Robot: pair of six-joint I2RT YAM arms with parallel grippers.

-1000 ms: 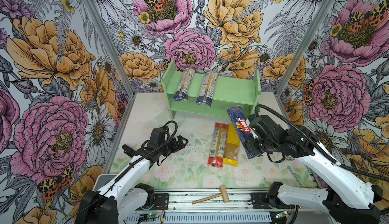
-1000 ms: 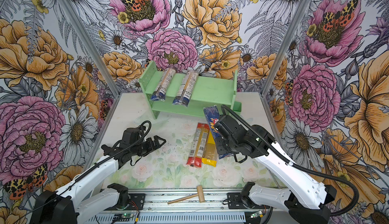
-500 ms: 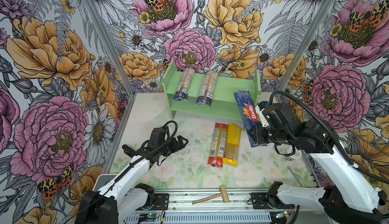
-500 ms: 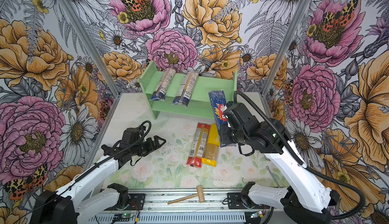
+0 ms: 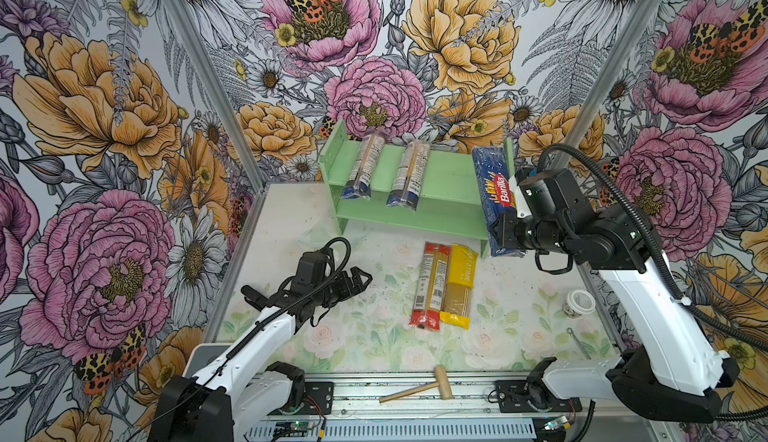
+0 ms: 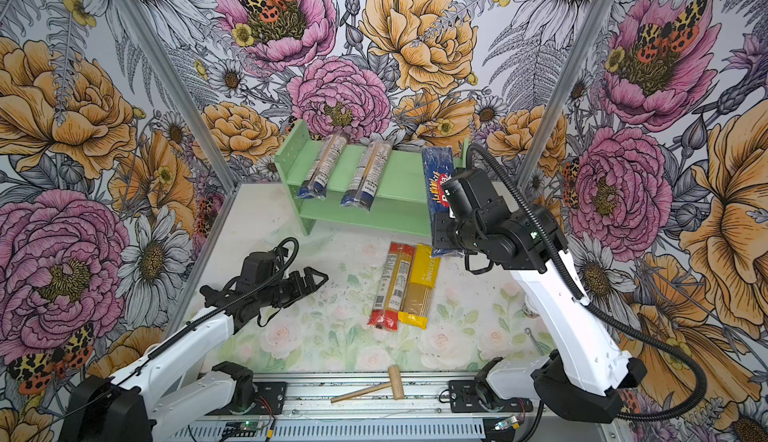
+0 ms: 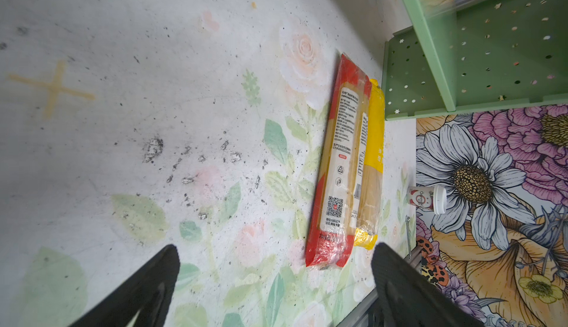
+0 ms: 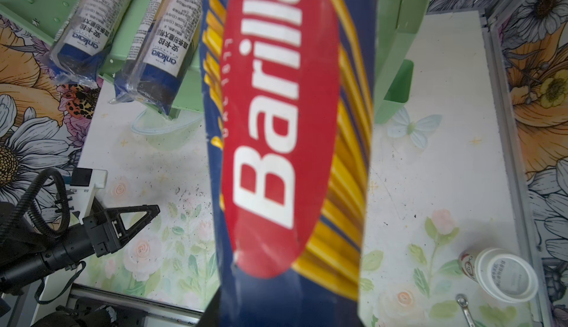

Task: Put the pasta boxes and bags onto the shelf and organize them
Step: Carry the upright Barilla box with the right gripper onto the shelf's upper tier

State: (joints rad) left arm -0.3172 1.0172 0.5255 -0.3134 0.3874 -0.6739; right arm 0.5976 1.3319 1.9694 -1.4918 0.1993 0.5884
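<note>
Fingers of your right gripper (image 5: 498, 234) clamp the near end of the Barilla box (image 5: 492, 170), held over the right end of the shelf (image 5: 449, 178); those of your left gripper (image 5: 360, 280) stand wide apart, empty.

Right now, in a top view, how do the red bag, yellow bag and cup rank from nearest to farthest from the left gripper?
From the open left gripper:
1. Red bag, lying flat just to its right.
2. Yellow bag, right against the red bag's far side.
3. Cup, far off at the right, well past both bags.
</note>
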